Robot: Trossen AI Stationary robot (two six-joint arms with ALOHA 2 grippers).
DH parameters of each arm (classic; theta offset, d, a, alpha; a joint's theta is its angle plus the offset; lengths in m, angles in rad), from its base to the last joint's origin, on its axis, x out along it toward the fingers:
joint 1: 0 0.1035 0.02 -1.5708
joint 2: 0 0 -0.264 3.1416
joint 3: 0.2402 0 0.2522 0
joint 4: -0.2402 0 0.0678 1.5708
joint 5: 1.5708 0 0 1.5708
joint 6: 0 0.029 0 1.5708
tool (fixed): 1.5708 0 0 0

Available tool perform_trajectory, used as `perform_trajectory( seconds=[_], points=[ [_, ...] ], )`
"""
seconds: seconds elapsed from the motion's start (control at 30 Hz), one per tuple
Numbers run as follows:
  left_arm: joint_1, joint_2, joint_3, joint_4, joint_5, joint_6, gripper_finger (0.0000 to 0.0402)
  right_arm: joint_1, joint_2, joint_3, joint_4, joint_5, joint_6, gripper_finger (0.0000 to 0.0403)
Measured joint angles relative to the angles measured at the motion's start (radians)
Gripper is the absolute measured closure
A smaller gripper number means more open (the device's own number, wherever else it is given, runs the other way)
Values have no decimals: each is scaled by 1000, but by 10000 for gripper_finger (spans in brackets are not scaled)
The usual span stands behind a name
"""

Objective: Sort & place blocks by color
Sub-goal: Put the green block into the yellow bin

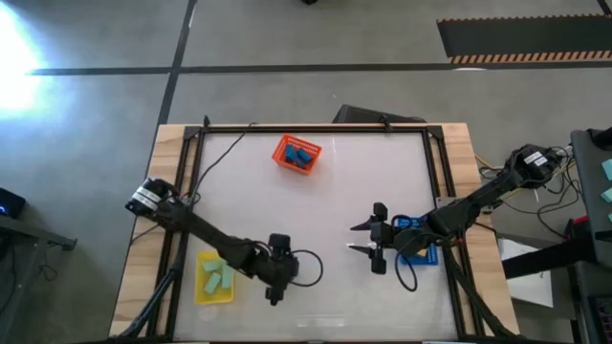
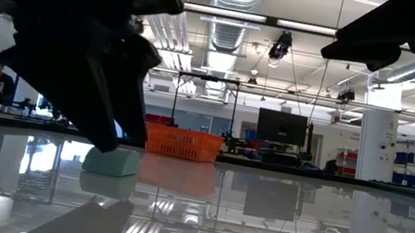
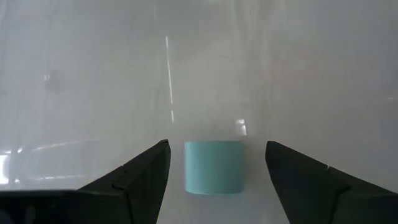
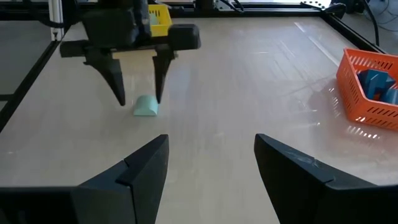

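**A:** so which step was it on there?

**B:** Looked like the pick-up of one mint green block [image 3: 214, 167]. It sat alone on the table [image 1: 335, 191], near the front edge, and the left gripper [image 4: 138, 93] was right over it with its fingers spread, block between them, not pinched as far as I could tell.

**A:** and the right gripper [image 1: 368, 239]?

**B:** Parked beside the blue tray [image 1: 421, 250], fingers apart, holding nothing.

**A:** next move?

**B:** My guess: drop a touch lower, close on the block, then carry it to the yellow tray [image 1: 215, 277], where other mint green ones already lay. Oddly, the orange tray [image 1: 297, 155] held blue blocks [image 4: 373, 84].
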Motion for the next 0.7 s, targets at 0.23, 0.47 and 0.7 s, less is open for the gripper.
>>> perform_trajectory(
  seconds=[0.23, 0.47, 0.7],
  points=[
    [13, 0, -86, 136, 18, -13, 155, 0, 0, 0, 0, 0, 0, 175],
    [15, -1, -168, 263, 27, -76, 179, 0, 0, 0, 0, 0, 0, 175],
    [18, -4, -214, 325, 19, -109, 262, 0, 0, 0, 1, 1, -2, 175]
  ],
)
